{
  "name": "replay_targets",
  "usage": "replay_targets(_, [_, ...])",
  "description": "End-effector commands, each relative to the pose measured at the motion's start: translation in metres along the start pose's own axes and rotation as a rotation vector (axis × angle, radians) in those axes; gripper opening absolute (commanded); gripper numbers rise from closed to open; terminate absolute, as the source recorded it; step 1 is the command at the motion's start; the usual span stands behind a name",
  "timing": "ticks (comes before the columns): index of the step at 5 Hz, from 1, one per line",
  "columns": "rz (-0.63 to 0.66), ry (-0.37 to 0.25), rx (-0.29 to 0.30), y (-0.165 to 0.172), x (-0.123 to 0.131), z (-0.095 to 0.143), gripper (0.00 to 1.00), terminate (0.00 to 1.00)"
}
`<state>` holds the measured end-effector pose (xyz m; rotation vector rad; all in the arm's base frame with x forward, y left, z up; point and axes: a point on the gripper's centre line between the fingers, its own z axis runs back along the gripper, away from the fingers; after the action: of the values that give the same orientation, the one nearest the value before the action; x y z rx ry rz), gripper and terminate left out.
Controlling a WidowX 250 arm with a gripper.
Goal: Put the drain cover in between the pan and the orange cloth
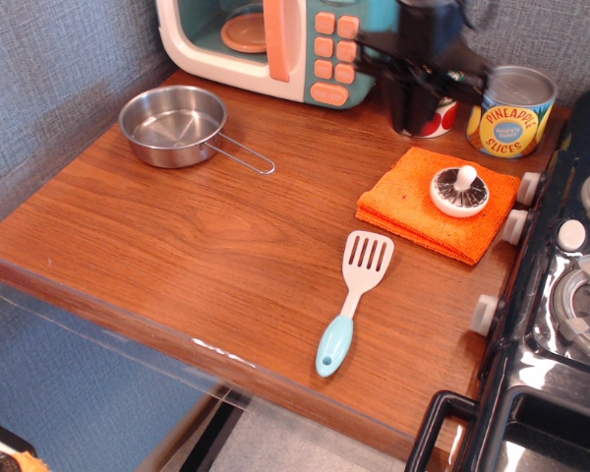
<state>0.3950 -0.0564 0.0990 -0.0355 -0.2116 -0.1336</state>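
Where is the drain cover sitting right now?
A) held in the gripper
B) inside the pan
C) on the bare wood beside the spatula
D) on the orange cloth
D: the drain cover rests on the orange cloth, with the gripper raised clear of it.

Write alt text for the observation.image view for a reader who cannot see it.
A white drain cover sits on an orange cloth at the right of a wooden counter, far from the steel pan at the back left. A blurred dark gripper hangs behind the cloth; a spatula lies in front.
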Motion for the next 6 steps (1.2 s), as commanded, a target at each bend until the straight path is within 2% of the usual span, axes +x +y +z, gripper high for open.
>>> replay_targets(1, [0.071, 0.024, 0.002, 0.042, -0.006, 0.006, 1.00, 0.00])
replay_targets(2, [-0.019, 0.031, -0.003, 0.021, -0.006, -0.001, 1.00, 0.00])
replay_targets(3, [-0.105, 0.015, 0.034, -0.007, -0.005, -0.004, 1.00, 0.00])
replay_targets(4, [-0.136, -0.006, 0.050, -0.024, 0.002, -0.004, 1.00, 0.00])
replay_targets(6, [-0.147, 0.006, 0.044, -0.036, 0.013, -0.019, 1.00, 0.00])
